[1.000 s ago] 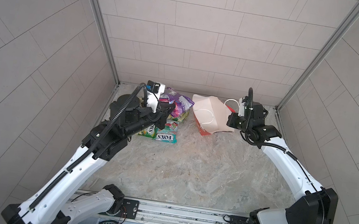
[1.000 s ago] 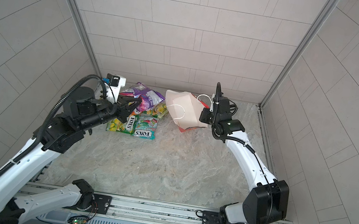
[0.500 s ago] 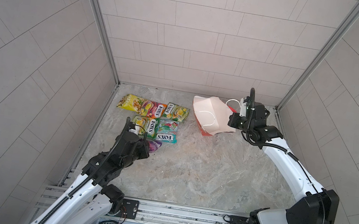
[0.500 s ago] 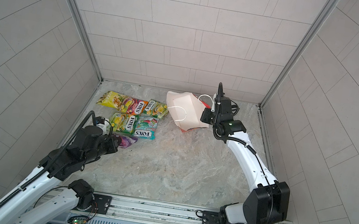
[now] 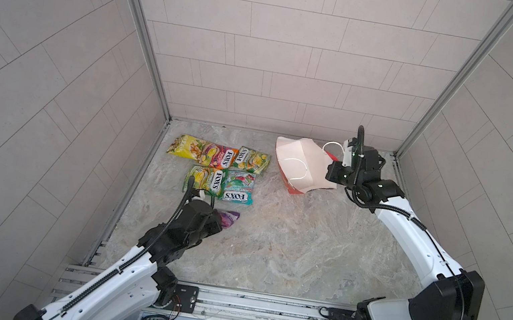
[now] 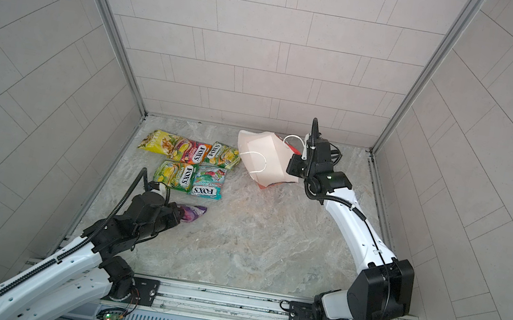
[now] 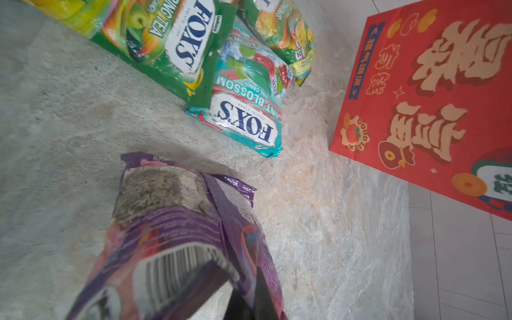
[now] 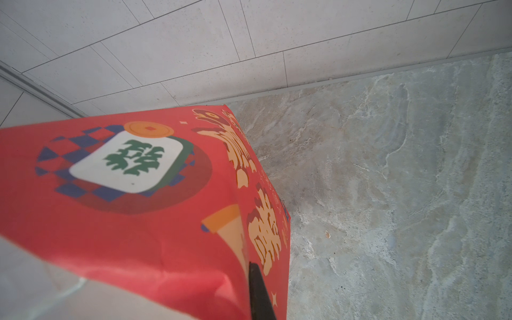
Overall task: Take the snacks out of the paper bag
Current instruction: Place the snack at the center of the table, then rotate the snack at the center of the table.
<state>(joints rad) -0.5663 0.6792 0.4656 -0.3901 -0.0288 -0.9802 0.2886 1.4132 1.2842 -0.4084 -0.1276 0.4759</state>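
Observation:
The red paper bag [image 5: 300,164] [image 6: 262,158] stands tilted at the back right, its white inside facing up. My right gripper [image 5: 330,175] [image 8: 255,285] is shut on the bag's [image 8: 138,221] edge near a corner. Several snacks lie flat at the back left: yellow [image 5: 185,146], pink-orange [image 5: 218,155], green [image 5: 205,180] and teal [image 5: 239,187] among them. My left gripper [image 5: 219,223] [image 7: 246,291] is shut on the purple packet [image 5: 231,217] [image 7: 171,221], low over the floor just in front of the green and teal packets. Whether it touches the floor I cannot tell.
Tiled walls close in the floor on the left, back and right. A metal rail [image 5: 259,305] with both arm bases runs along the front edge. Bare marbled floor [image 5: 285,250] spreads between the arms.
My left arm has swung from the back, by the bag and snacks, down to the front left, carrying the purple packet. The right arm and bag have stayed put.

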